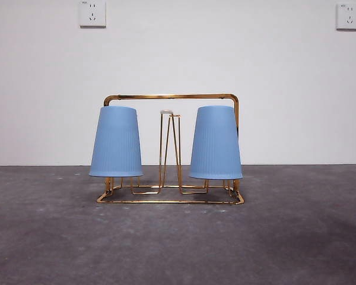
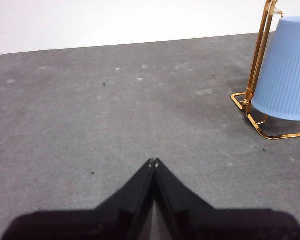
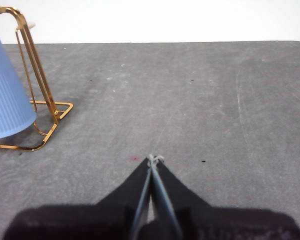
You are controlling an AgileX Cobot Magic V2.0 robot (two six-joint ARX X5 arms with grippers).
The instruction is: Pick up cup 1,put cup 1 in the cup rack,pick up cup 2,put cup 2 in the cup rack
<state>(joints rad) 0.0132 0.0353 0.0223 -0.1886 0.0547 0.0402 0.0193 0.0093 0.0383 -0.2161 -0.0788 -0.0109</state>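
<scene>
You had both blue cups hanging upside down on the cup rack (image 1: pixel 169 148) at this point, so by the look of it the job was finished. In the front view one cup (image 1: pixel 116 141) sat over a prong at one end of the gold wire frame and the other cup (image 1: pixel 215 142) sat over a prong at the opposite end, with a bare white-tipped prong (image 1: pixel 167 112) standing between them. Both cups hung level, their rims a little above the base of the rack, and neither touched the grey table (image 1: pixel 178 243). Your left gripper (image 2: pixel 153 162) was away from the rack with its jaws pressed together and nothing between them; its wrist camera showed one cup and a corner of the rack off to the side. Your right gripper (image 3: pixel 153 159) was likewise drawn back over bare table, jaws closed on nothing, with the other end of the rack in sight. I judged that no cup was left to pick up and nothing needed correcting.
</scene>
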